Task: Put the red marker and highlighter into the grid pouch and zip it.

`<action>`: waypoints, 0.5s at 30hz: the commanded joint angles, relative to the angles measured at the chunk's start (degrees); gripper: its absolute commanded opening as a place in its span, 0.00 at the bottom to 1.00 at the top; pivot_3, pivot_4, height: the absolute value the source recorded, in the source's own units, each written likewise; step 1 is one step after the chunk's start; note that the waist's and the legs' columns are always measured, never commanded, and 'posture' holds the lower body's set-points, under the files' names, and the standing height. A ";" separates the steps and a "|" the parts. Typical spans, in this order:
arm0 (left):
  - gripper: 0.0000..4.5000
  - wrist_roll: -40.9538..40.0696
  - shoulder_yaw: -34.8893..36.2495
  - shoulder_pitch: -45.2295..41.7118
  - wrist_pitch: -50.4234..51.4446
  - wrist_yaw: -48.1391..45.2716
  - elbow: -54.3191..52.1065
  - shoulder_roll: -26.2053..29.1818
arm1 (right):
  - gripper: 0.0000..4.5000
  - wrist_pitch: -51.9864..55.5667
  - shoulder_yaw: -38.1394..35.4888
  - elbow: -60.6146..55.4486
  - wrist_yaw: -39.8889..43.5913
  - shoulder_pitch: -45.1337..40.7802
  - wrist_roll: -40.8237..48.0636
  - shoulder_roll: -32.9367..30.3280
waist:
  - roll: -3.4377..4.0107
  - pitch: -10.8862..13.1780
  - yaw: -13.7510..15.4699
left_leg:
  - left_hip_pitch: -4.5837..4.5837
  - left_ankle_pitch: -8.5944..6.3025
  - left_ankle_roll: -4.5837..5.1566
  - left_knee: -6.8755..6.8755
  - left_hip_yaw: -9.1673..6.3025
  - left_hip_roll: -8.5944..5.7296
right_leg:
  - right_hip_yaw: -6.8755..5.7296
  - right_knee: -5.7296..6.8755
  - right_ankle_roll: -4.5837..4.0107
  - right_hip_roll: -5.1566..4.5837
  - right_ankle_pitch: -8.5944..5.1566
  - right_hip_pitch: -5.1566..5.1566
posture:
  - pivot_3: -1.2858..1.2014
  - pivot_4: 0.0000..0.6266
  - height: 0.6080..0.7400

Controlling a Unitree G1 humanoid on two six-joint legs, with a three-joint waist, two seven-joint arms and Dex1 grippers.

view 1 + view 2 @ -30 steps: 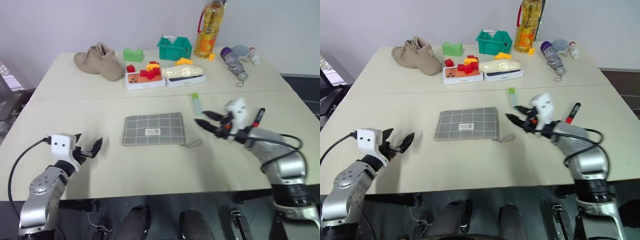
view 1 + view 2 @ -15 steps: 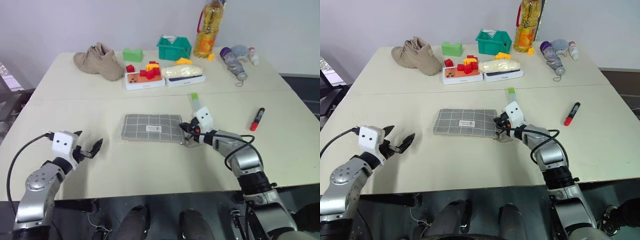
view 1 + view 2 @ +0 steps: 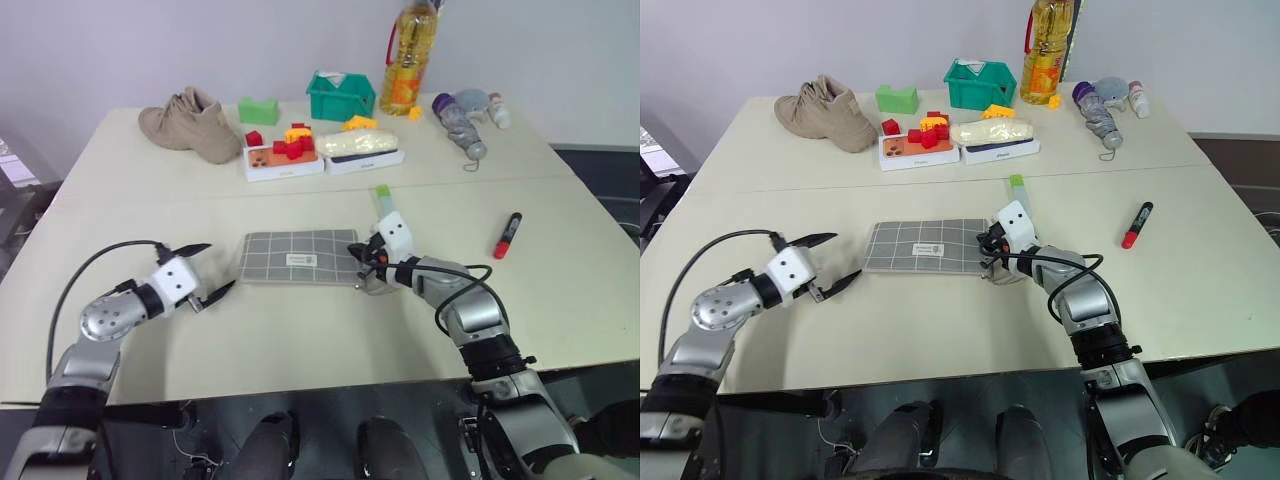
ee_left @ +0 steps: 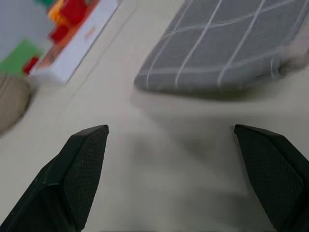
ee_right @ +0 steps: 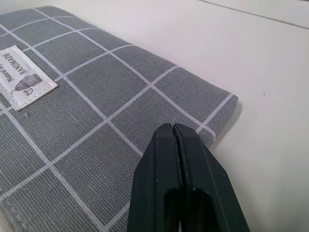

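The right gripper (image 3: 986, 250), pinched shut, is sitting at the grid pouch's (image 3: 925, 246) three-o'clock end, its long axis running nine-to-three, while the left gripper (image 3: 835, 262) is gaping empty off the nine-o'clock end

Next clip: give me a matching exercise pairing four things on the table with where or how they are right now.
Things:
1. red marker with black end
2. pale highlighter with green cap
3. grey grid-lined fabric pouch
4. left claw

States:
A. open, beside the pouch's left end, touching nothing
B. flat on the table, right claw shut at its right end
C. alone, far right
D. just behind the right claw

Pairs: 1-C, 2-D, 3-B, 4-A
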 commanded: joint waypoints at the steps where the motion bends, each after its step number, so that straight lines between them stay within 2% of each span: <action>1: 1.00 1.17 -1.99 -4.66 -9.64 -1.82 6.89 0.29 | 0.01 0.61 0.45 -0.32 0.01 0.12 -0.60 0.53 | 0.00 0.00 -0.05 | 0.00 0.00 0.00 -0.01 0.01 0.00 | 0.00 0.01 0.00 0.00 0.00 -0.01 | 0.52 0.24 0.99; 6: 1.00 5.77 -7.55 -11.78 -21.58 -3.30 16.92 -0.92 | 0.01 1.31 0.21 -1.69 -0.56 0.65 -0.70 0.56 | -0.01 -0.01 -0.03 | -0.01 0.01 0.01 0.00 0.03 -0.01 | 0.00 0.05 0.04 0.01 0.01 -0.01 | 0.52 0.24 0.99; 10: 1.00 9.80 -9.60 -16.50 -27.69 -0.08 24.63 -1.33 | 0.01 1.51 0.15 -2.34 -0.63 0.97 -0.92 0.28 | -0.01 -0.01 0.02 | 0.00 0.01 0.02 0.05 0.03 -0.03 | -0.01 0.10 0.07 0.01 0.02 0.01 | 0.52 0.24 0.99; 13: 0.81 11.99 -10.77 -19.12 -31.29 2.37 28.93 -1.86 | 0.00 1.48 0.34 -2.87 -0.81 1.30 -1.34 0.12 | -0.01 -0.01 -0.02 | 0.00 0.01 0.03 0.09 0.03 -0.05 | -0.01 0.23 0.10 0.01 0.01 -0.02 | 0.52 0.24 0.99; 15: 0.57 12.36 -11.04 -20.02 -33.18 3.61 30.68 -2.32 | 0.00 1.80 0.19 -3.36 -0.95 1.45 -1.33 0.28 | -0.02 0.00 -0.10 | 0.00 0.02 0.03 0.12 0.05 -0.05 | -0.01 0.31 0.11 0.01 0.00 -0.05 | 0.52 0.24 0.99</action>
